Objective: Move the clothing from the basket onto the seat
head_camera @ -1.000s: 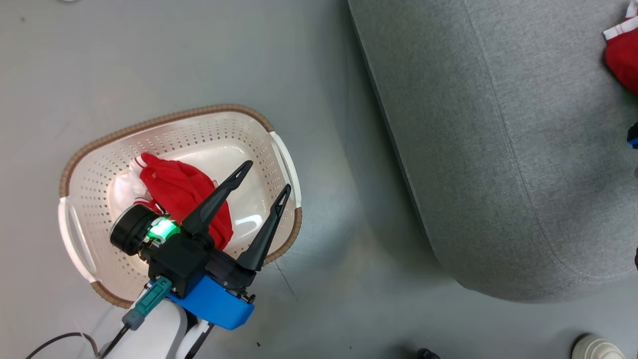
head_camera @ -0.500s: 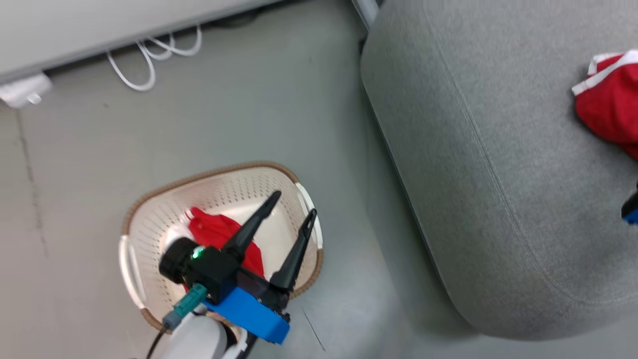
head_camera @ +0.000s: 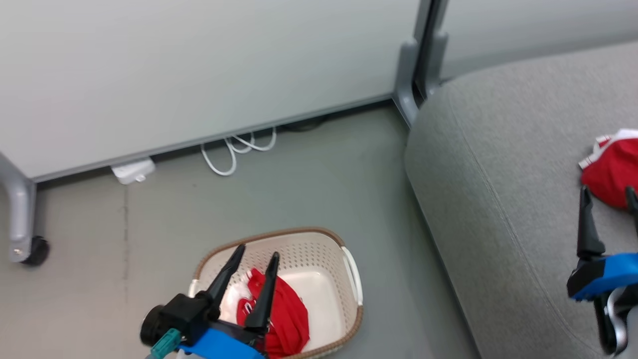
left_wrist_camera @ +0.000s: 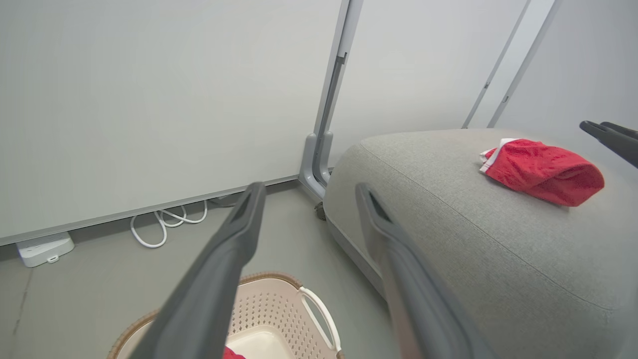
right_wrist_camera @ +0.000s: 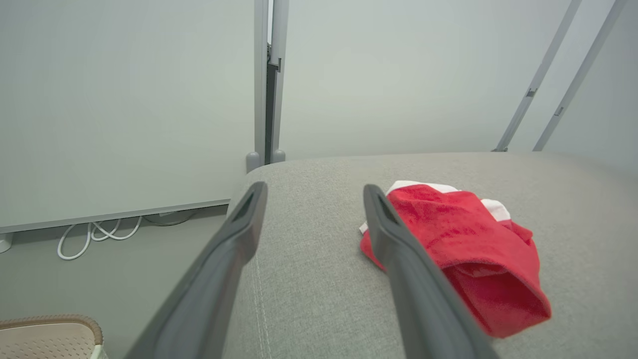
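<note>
Roughly halfway: one red white-trimmed garment (head_camera: 610,172) lies on the grey woven sofa seat (head_camera: 498,199); another red garment (head_camera: 286,319) sits in the cream perforated basket (head_camera: 299,232) (left gripper (head_camera: 258,251) and right gripper (head_camera: 608,190) both spread, empty).

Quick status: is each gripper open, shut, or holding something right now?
Left gripper: open, holding nothing, over the basket.
Right gripper: open, holding nothing, over the seat by a red garment.

From above, the head camera looks forward and down at the basket (head_camera: 279,232) and the seat (head_camera: 498,174). Both wrist cameras sit lower, facing the wall panel (right_wrist_camera: 124,99), and share the red garment (left_wrist_camera: 543,172)
</note>
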Motion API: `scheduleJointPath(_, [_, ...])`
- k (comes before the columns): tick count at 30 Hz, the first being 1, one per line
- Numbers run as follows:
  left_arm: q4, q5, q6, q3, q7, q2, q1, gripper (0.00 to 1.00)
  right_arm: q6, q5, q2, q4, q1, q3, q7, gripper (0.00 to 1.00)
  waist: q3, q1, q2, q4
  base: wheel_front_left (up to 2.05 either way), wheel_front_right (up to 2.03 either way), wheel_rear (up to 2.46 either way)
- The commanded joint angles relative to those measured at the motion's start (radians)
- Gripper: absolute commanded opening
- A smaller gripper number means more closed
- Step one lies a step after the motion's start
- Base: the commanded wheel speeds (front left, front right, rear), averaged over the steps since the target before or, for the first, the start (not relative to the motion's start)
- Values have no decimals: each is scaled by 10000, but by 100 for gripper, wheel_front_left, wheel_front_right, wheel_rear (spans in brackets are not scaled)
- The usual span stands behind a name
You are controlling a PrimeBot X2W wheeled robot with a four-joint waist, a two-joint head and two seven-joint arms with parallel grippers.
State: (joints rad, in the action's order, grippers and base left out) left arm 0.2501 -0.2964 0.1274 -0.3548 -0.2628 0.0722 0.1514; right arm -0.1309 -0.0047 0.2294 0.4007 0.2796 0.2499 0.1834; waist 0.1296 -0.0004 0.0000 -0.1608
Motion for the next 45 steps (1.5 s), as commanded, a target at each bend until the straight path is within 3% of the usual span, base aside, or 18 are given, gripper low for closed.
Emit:
scheduleJointPath(1, [17, 74, 21, 235, -28, -14, -195, 100, 3, -158, -231, -652, -482, -20, -190, 100, -640, 4, 0, 599, 0, 0, 0])
scheduleJointPath(6, [-46, 133, -66, 1118, -29, -114, -743, 100, 4, -560, -1103, -3188, -1982, -272, -843, 100, -1134, 4, 0, 1130, 0, 0, 0])
scheduleJointPath(13, [-37, 355, -62, 2030, -29, -163, -1339, 100, 4, -676, -1673, -4668, -3263, -529, -1196, 100, -1551, 4, 0, 1774, 0, 0, 0])
scheduleJointPath(24, [-134, 588, -24, 2949, -29, -191, -1498, 100, 4, -373, -1797, -4780, -3703, -1213, -1455, 100, -1650, 4, 0, 1942, 0, 0, 0])
scheduleJointPath(38, [-103, 516, 22, 2783, -30, -198, -1315, 100, 4, 157, -1799, -4564, -3428, -1423, -1368, 100, -1297, 4, 0, 1728, 0, 0, 0])
scheduleJointPath(45, [31, 446, 30, 2557, -30, -202, -902, 100, 4, 180, -1796, -4859, -2838, -1618, -1298, 100, -222, 4, 0, 1444, 0, 0, 0])
